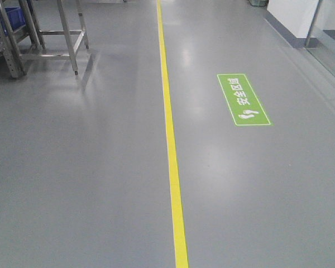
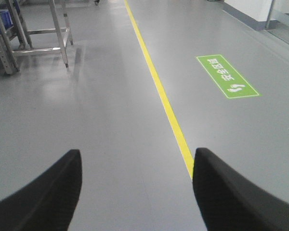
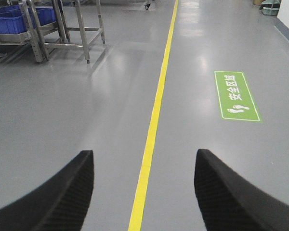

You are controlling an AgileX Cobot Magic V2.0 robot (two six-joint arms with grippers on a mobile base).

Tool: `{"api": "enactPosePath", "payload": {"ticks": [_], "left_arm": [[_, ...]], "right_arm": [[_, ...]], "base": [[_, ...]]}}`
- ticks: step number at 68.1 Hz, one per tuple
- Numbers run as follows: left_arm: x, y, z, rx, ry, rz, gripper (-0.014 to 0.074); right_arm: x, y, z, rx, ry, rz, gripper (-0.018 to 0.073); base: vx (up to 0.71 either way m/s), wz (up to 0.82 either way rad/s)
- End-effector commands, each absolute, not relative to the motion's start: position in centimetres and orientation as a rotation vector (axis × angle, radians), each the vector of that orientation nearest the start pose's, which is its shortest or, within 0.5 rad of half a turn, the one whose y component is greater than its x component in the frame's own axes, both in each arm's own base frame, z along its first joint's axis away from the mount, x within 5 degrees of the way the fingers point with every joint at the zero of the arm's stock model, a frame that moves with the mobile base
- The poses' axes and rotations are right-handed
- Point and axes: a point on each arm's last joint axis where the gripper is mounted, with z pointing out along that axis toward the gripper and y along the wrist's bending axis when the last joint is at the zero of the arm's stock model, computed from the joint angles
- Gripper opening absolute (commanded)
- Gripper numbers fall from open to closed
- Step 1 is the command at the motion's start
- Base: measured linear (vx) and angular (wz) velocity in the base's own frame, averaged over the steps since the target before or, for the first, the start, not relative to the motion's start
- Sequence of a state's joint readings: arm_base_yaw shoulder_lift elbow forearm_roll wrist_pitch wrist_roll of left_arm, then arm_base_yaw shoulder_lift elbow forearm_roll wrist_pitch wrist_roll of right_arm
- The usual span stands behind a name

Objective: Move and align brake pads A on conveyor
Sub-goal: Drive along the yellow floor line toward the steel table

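The brake pads A and the conveyor are out of view in every frame. My left gripper [image 2: 137, 156] is open, its two black fingers spread wide over bare grey floor with nothing between them. My right gripper [image 3: 144, 156] is open too, and only grey floor and its yellow line [image 3: 149, 139] show through its gap. Neither gripper appears in the front view, which shows mostly floor.
A yellow line [image 1: 170, 134] runs down the grey floor. A green floor sign [image 1: 243, 99] lies to its right. A steel rack [image 1: 50, 33] with blue bins [image 3: 19, 19] stands at the far left. A white wall [image 1: 293, 14] borders the far right.
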State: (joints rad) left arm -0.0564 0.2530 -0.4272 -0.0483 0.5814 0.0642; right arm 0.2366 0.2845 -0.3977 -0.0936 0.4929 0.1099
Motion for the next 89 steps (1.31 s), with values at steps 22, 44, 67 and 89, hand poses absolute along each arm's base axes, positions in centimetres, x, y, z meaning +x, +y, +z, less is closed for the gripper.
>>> {"api": "enactPosePath", "payload": {"ticks": [22,44,67,89], "left_arm": [[6.07,-0.60,30.14,0.086,1.808,-0.055,0.0482],[6.07,-0.60,30.14,0.086,1.808,-0.055,0.0482],[6.07,-0.60,30.14,0.086,1.809,-0.055,0.0482],[6.07,-0.60,30.14,0.086,1.808,-0.055,0.0482]], "right_arm": [[6.93,1.25,29.88,-0.169,1.768,0.137,0.0432],[6.93,1.25,29.88,-0.169,1.768,0.137,0.0432],[6.93,1.25,29.88,-0.169,1.768,0.137,0.0432],[6.93,1.25,29.88,-0.169,1.768,0.137,0.0432]], "base": [[0.54,0.07],[0.62,-0.04],[0.66,-0.04],[0.70,0.05]]}}
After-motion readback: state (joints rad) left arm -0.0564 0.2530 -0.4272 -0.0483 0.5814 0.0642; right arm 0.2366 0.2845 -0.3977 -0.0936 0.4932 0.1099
